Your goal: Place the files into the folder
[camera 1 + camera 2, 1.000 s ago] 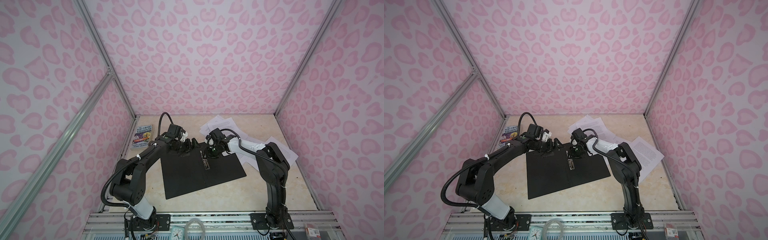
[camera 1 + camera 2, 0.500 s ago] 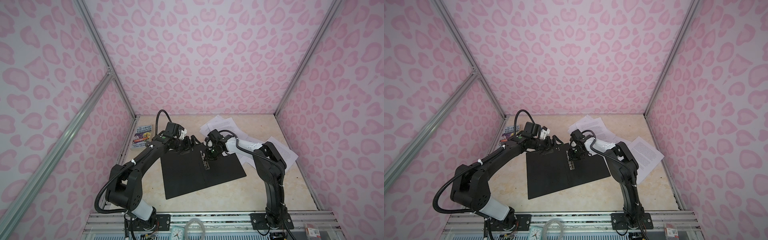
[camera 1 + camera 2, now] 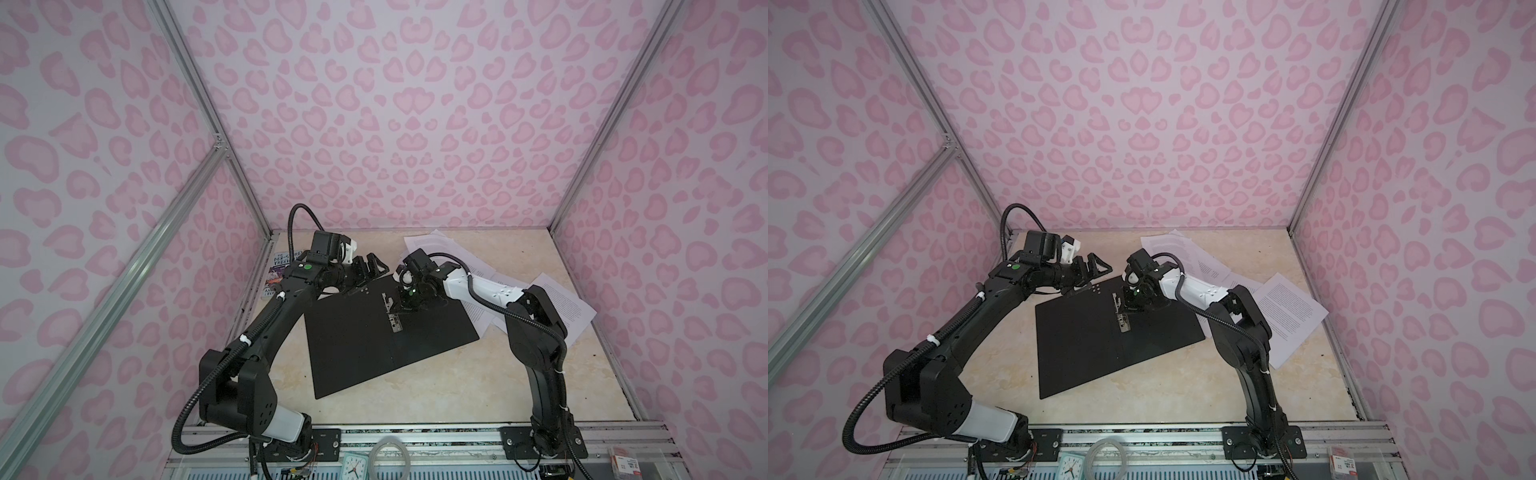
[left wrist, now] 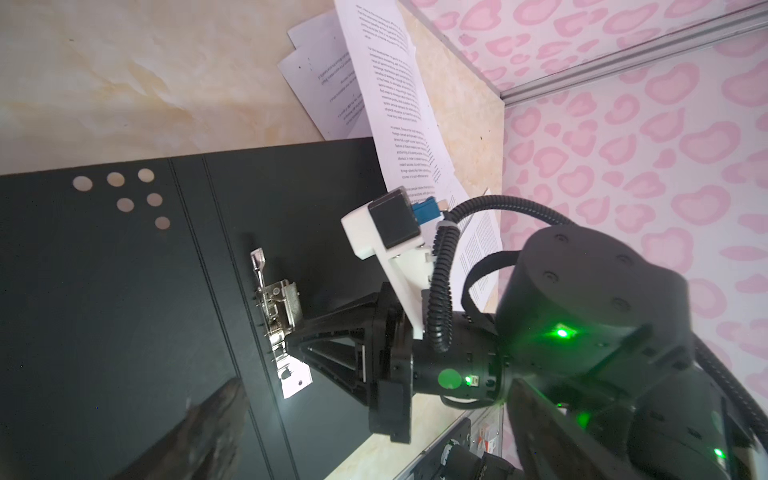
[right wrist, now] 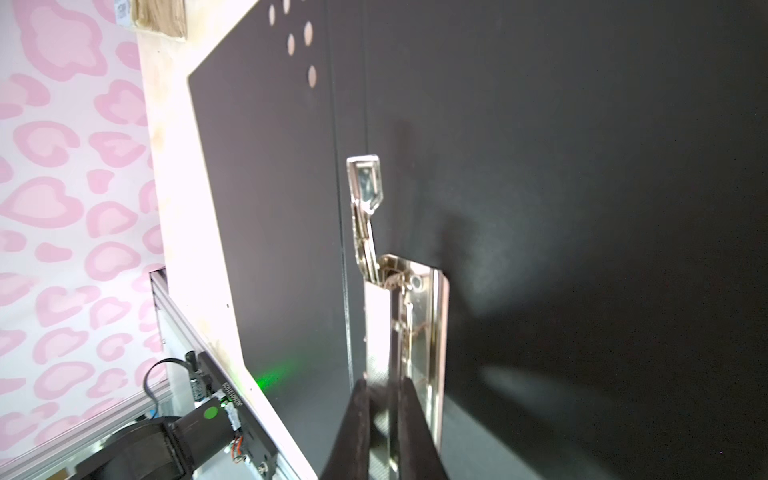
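Shows, in both top views, the folder (image 3: pixel 353 340) (image 3: pixel 1084 345) open on the beige table (image 3: pixel 415 395), partly lifted by its clip, black inside up and skewed to the table's edges. Finds the metal clip (image 3: pixel 392 316) (image 3: pixel 1122 321) just beside the spine crease, on the leaf at the right arm's side, with the clip's lever (image 5: pixel 365 187) raised off the black surface. Has the right gripper (image 3: pixel 398 306) (image 3: pixel 1128 306) on the clip's middle, holding it up. In the right wrist view, catches the right gripper (image 5: pixel 384 386) with jaws nearly together, pinching a thin upright metal strip of the clip. Places the left gripper (image 3: pixel 371 267) (image 3: pixel 1096 268) over the folder's far edge, near a cluster of small punched holes (image 4: pixel 124 195), jaws spread wide and holding nothing. Keeps it well clear of the cover. Finds the files (image 3: pixel 557 305) (image 3: pixel 1287 316) outside the folder, as loose printed sheets fanned on the table to its right and behind it, reaching its right edge and partly hidden by the right arm. Glimpses a colourful book (image 3: pixel 279 266) at the table's left edge, mostly behind the left arm.
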Available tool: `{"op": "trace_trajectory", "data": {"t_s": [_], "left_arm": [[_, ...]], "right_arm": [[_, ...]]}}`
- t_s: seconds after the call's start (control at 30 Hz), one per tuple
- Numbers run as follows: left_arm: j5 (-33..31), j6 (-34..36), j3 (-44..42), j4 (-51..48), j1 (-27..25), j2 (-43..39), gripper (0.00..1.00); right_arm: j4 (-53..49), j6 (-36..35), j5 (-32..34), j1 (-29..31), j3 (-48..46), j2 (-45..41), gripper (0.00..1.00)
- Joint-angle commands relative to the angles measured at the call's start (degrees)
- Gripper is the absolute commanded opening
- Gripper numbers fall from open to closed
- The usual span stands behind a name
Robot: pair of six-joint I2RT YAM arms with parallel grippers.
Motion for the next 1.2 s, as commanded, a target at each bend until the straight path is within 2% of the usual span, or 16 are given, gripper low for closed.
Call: {"op": "trace_trajectory", "data": {"t_s": [0.0,0.27,0.57,0.63,0.73,0.9,1.17], "left_arm": [[-0.79,0.82,0.7,-2.56,0.43,-1.62,0.99],[-1.36,0.98,-1.29,-3.93,0.83,-4.06,0.99],[-1.98,1.09,-2.31,-5.87,0.93,-6.69,0.99],[-2.06,0.99,-2.47,-6.04,0.92,-7.08,0.99],[-1.98,0.52,-2.32,-6.1,0.92,-7.51,0.99],[-1.75,0.34,-1.84,-6.14,0.92,-7.63,0.99],[-1.21,-1.67,-3.29,-4.07,0.88,-8.16,0.99]], "right_arm": [[2.33,3.88,-2.8,0.62,1.5,1.79,0.08],[10.31,11.36,-6.14,2.26,3.33,6.01,0.09],[19.06,18.81,-4.39,5.12,3.53,9.29,0.1],[21.25,20.01,-4.02,5.79,3.05,9.57,0.14],[24.23,21.23,-4.19,6.38,1.99,9.55,0.29],[24.65,20.52,-4.1,6.26,-1.44,6.88,0.41],[16.51,10.06,-3.41,2.21,-3.84,-2.27,0.53]]}}
